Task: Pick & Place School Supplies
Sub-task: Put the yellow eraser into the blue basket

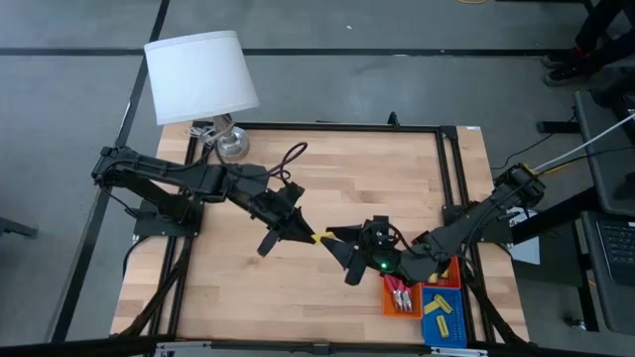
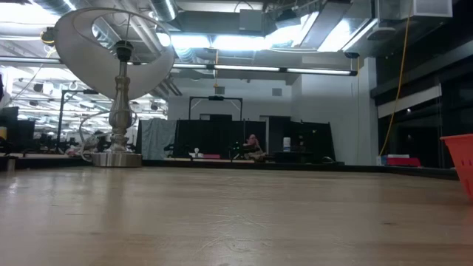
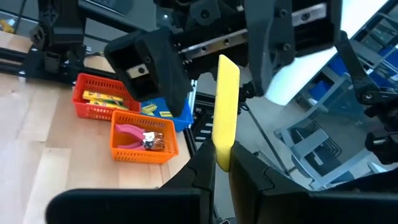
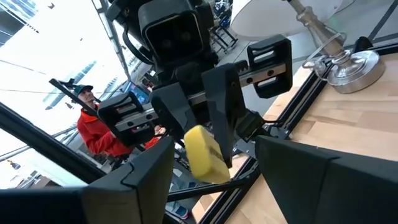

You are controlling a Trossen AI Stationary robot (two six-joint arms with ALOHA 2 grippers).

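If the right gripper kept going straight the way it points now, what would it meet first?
Most likely the yellow block that the left gripper holds out, right between the right gripper's open fingers; depth is hard to judge.

Yellow block (image 3: pixel 225 112) upright, pinched in left end effector (image 3: pixel 221 163).

Blue tray (image 1: pixel 444 315) cut off by high view's bottom edge.

A pale wooden plank surface (image 1: pixel 327 188) stands on grey floor (image 1: pixel 377 79). Beyond it, long ceiling striplights (image 2: pixel 251 69) glow above black curtained partitions (image 2: pixel 214 139).
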